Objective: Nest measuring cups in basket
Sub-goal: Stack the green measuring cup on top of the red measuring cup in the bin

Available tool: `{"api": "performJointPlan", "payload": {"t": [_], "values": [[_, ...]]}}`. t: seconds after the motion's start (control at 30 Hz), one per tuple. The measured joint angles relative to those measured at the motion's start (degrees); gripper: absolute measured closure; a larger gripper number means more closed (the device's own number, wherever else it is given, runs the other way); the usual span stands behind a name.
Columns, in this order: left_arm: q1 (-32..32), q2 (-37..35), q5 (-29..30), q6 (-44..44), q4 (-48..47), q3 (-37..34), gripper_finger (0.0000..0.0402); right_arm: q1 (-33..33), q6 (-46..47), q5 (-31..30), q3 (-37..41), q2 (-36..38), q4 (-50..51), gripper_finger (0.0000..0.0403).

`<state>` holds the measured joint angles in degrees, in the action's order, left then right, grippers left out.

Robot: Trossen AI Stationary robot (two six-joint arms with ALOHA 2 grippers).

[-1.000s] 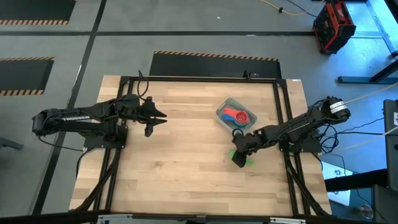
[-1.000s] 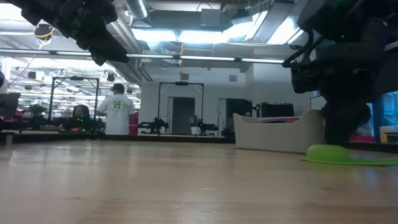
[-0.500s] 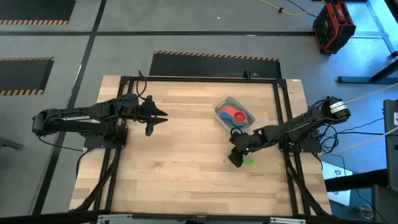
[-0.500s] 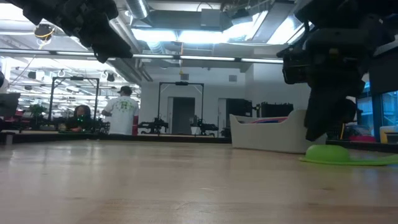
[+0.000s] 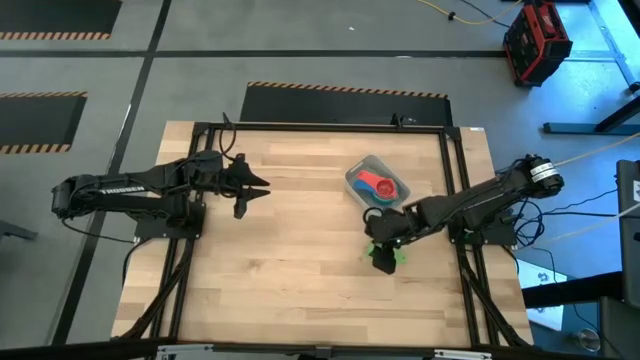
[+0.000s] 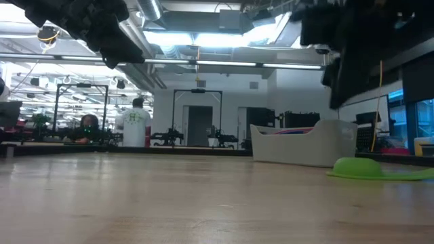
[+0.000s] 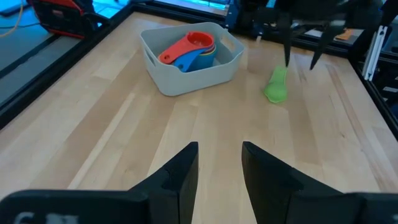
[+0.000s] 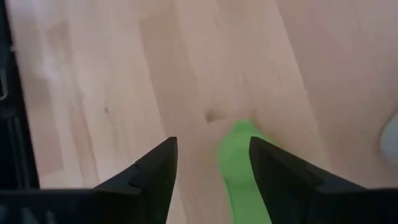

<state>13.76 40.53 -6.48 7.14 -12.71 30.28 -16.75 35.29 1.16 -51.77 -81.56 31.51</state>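
The green measuring cup [image 6: 363, 168] lies on the table with its bowl domed upward and its flat handle [image 8: 244, 171] along the wood, near the basket's near side [image 5: 393, 256]. The pale grey basket [image 7: 163, 73] stands right of centre [image 5: 352, 183] and holds a red cup [image 7: 186, 46] on top of a blue one [image 7: 185, 61], with a teal rim [image 7: 209, 59] beside them. My right gripper [image 8: 211, 174] hangs open above the green cup [image 7: 277, 84], one finger to each side and clear of it. My left gripper [image 7: 219, 168] waits open over the table's left half [image 5: 262, 187].
Bare wood spreads between the two arms and toward the near edge. A black frame rail [image 5: 455, 190] runs along the table's right side close to the basket. People stand in the room beyond the far edge [image 6: 132, 122].
My right gripper has risen from the green cup, where it stood low a second ago, and now hangs well above it. The green cup has stayed on the table.
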Motion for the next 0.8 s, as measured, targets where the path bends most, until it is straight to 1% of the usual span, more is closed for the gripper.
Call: {"api": "performJointPlan", "payload": {"t": [0.1, 0.2, 0.37, 0.5, 0.63, 0.8], "values": [[0.00, 0.00, 0.00, 0.00, -0.04, 0.00, 0.0285, 0.00, -5.70, 0.43, -2.44, 0.00, 0.40, 0.0198], [-0.02, 0.00, 0.00, 0.00, -0.07, 0.00, 0.0285, 0.00, -8.71, 1.54, -3.63, 0.00, 0.46, 0.0198], [0.00, 0.00, 0.00, 0.00, -0.09, 0.00, 0.0285, 0.48, -8.33, 1.54, -3.80, 0.00, 1.39, 0.0198], [-0.02, 0.00, 0.00, 0.00, -0.10, 0.00, 0.0285, 1.04, -8.44, 2.81, -3.80, 0.00, 2.40, 0.0196], [0.00, 0.00, 0.00, 0.00, -0.11, 0.00, 0.0285, 1.61, -8.38, 4.56, -3.80, 0.00, 3.27, 0.0177], [-0.02, 0.00, 0.00, 0.00, -0.11, 0.00, 0.0285, 1.66, -8.38, 4.54, -3.80, 0.00, 4.19, 0.0138]]}}
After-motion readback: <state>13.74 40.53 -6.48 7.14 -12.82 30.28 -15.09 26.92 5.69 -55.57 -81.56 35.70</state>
